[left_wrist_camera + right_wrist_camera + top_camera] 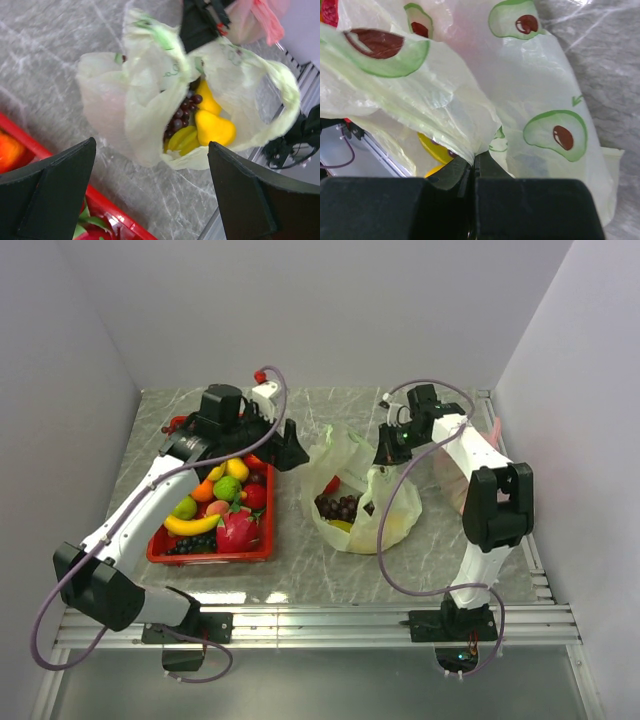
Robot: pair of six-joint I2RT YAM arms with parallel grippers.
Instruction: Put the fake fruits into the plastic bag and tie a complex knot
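Observation:
The pale-green avocado-print plastic bag [362, 498] lies open mid-table, holding purple grapes [338, 507] and yellow fruits [214, 127]. My right gripper [388, 453] is shut on the bag's right rim [470, 145] and holds it up. My left gripper [290, 452] is open and empty, between the bag and the red basket [215, 556]. The basket holds a banana [192, 525], dragon fruit [238, 530], lime [227, 488], red apple [254, 496] and an orange [203, 491]. In the left wrist view the bag [150, 100] lies beyond my open fingers [55, 195].
A pink bag [257, 20] lies behind the right arm near the right wall. The aluminium rail [320, 625] runs along the near table edge. Grey walls close in the table on three sides.

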